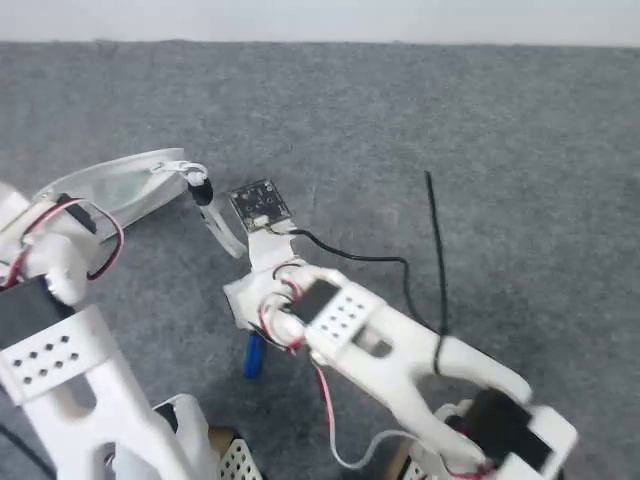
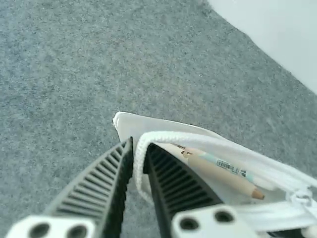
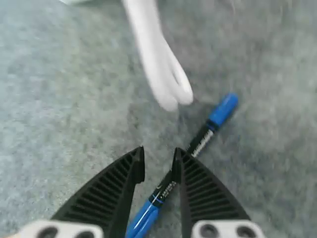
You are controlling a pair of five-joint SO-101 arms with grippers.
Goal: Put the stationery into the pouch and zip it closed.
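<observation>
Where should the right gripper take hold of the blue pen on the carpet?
The black middle of the pen, from straight above, fingers across it: it lies flat, and the white strap sits near the end without the clip.

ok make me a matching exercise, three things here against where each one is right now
Things:
1 pencil
2 blue pen
3 pouch

Places:
a lying on the carpet, at the right gripper's tips
b pinched at its rim by the left gripper
c inside the pouch

Pairs: 1-c, 2-a, 3-b
</observation>
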